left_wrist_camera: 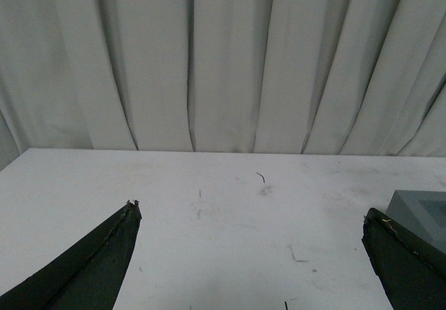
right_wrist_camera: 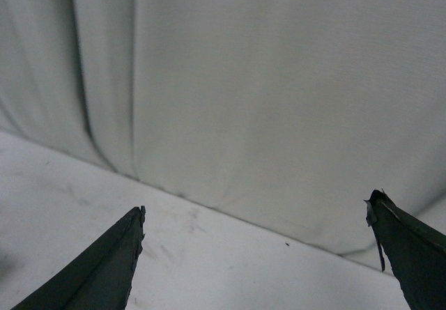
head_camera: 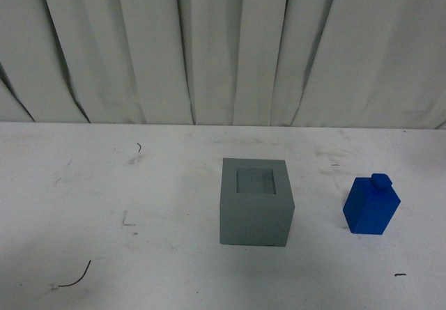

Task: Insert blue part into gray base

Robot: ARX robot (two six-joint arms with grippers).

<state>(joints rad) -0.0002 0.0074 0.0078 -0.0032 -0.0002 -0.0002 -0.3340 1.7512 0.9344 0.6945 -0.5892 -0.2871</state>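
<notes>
**Two blocks sitting on the table, both grippers spread wide**

Two things matter in the front view. The gray base (head_camera: 255,209) sits roughly mid-table on the white table (head_camera: 139,205), and you can see the square recess (head_camera: 255,181) in its top face. The blue part (head_camera: 371,207) stands upright off to the robot's right of it. It's clearly apart from the base, not touching, with its little round knob (head_camera: 380,180) on top. A pleated pale curtain (head_camera: 209,45) hangs behind everything, and a thin dark scrap of wire (head_camera: 77,276) lies near the front edge on the left side.

Left wrist view: the left gripper (left_wrist_camera: 251,210) is spread wide, with a big stretch of bare, scuffed tabletop (left_wrist_camera: 209,184) between its dark fingers (left_wrist_camera: 90,268). A corner of the gray base (left_wrist_camera: 425,209) peeks out right at one fingertip, partly hidden behind that finger. So it's at the edge of the opening rather than in the middle of it. From here I can't tell whether the finger touches it.

Right wrist view: the right gripper (right_wrist_camera: 257,202) is just as wide open and has nothing in it. Between its fingers (right_wrist_camera: 97,268) I only see table (right_wrist_camera: 209,254) and curtain (right_wrist_camera: 279,80).
</notes>
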